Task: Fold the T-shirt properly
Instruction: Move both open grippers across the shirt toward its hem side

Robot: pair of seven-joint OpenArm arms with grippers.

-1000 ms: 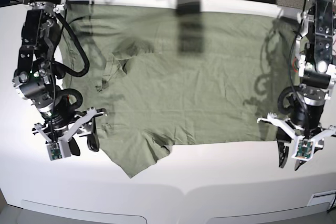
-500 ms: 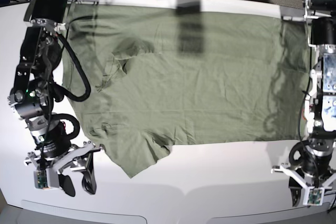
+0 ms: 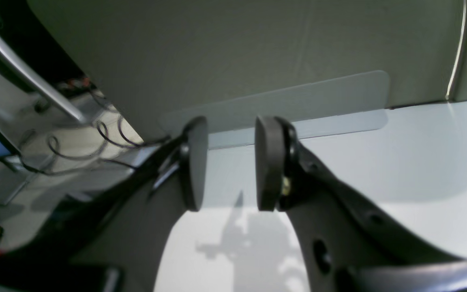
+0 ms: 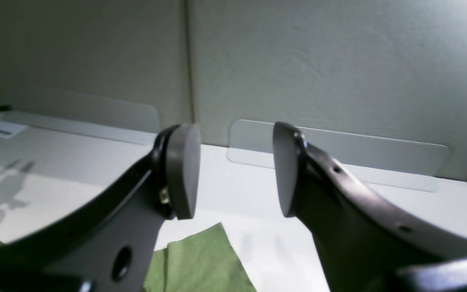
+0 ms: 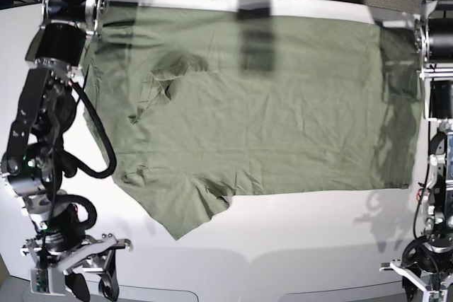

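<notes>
Nearby, right gripper (image 4: pixel 233 170) at table's front edge, dark pads parted, grasping nothing; left gripper (image 3: pixel 229 162) likewise parted, empty, over bare white table (image 5: pixel 297 231). Farther back, wrinkled sage-green cotton T-shirt (image 5: pixel 269 111) lies spread flat mid-table, one sleeve corner (image 4: pixel 201 259) pointing toward right gripper.

Both arms are stretched toward the near edge of the base view, wrists pointing mostly sideways. The left tool (image 3: pixel 231 162) has its pads parted with nothing between them. Same deal for the right tool (image 4: pixel 237 170), gap slightly wider.
</notes>
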